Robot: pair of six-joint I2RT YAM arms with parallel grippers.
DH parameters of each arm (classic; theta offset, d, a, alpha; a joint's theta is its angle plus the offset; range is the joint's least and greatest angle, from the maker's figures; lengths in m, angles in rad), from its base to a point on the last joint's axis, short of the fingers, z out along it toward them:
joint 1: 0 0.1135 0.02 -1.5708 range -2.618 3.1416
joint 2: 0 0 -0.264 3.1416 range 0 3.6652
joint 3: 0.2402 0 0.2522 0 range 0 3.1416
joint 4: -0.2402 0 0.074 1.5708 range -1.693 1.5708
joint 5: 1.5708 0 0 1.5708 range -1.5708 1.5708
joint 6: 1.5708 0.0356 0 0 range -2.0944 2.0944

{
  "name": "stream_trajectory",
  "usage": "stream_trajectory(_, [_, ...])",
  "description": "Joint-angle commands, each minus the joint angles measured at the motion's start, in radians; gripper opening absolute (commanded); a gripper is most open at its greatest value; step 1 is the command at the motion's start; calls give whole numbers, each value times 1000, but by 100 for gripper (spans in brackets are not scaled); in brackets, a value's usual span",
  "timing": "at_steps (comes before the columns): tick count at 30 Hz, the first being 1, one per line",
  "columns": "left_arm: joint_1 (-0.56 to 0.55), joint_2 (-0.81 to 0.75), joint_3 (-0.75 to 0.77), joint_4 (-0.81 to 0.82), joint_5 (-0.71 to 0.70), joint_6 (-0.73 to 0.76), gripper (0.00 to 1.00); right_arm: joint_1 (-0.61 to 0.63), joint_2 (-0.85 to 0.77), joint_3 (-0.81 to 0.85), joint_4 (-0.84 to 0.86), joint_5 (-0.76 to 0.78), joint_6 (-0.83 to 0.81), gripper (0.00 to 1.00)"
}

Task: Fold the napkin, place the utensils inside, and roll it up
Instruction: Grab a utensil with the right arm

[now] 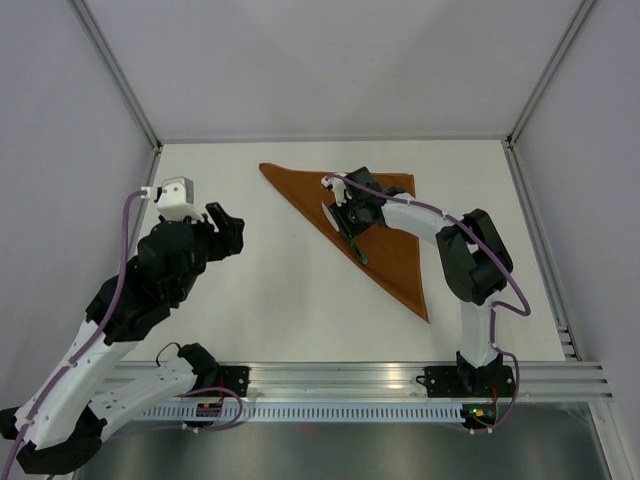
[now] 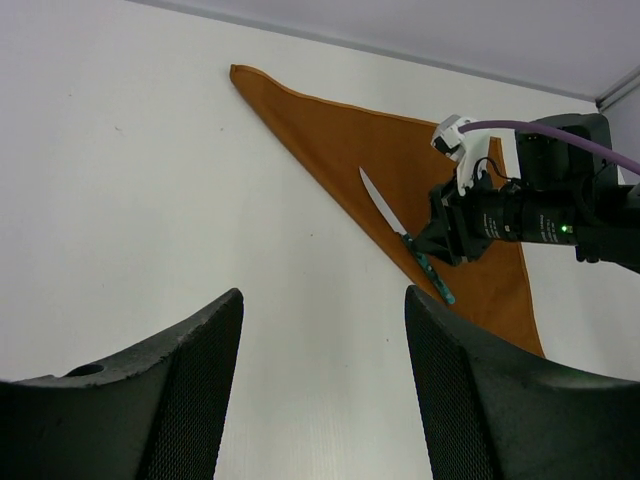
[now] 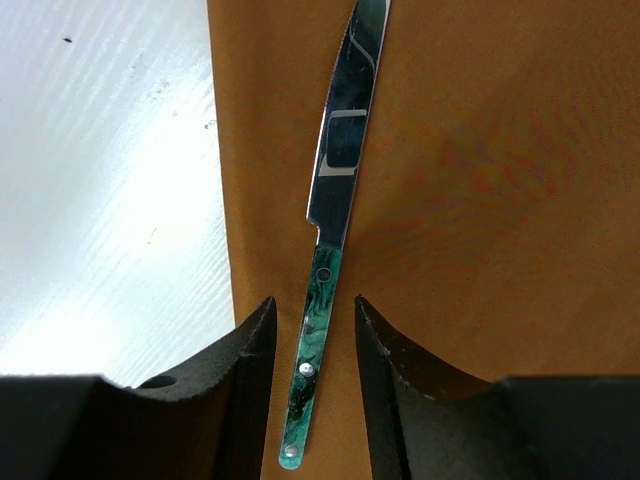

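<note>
Napkin point(image 1: 400, 265) is lying folded into a triangle at the far side of the table point(image 1: 280, 290), with the teal-handled knife point(image 3: 325, 250) sitting on it along the long left edge. Right gripper point(image 3: 313, 300) is straddling the handle, jaws narrow but not quite touching, so I'm guessing the placing step is in hand. Left gripper point(image 2: 322, 295) is hovering wide and empty at the left. Next I'm thinking it's calling for backing off the knife, then rolling from that edge

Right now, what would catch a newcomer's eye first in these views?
The rust-orange napkin, folded into a triangle, lies toward the far side of the table. A teal-handled knife lies on it along the long edge, its handle straddled by the right hand. The left hand hovers open over the table's left side.
</note>
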Motion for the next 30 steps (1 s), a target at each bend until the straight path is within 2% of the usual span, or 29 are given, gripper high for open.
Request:
stream_trajectory(1, [-1, -10, -9, 1, -13, 53, 71, 4, 32, 37, 5, 42, 26, 43])
stream_trajectory(13, [-1, -18, -27, 6, -8, 56, 71, 22, 58, 46, 10, 65, 11, 42])
stream_trajectory(18, [-1, -17, -35, 7, -5, 57, 71, 25, 59, 43, 10, 71, 5, 33])
stream_trajectory(26, [-1, -17, -38, 12, 0, 63, 71, 30, 73, 46, 7, 76, -6, 31])
stream_trajectory(30, [0, -15, -41, 13, 1, 68, 71, 33, 70, 51, 5, 77, -18, 21])
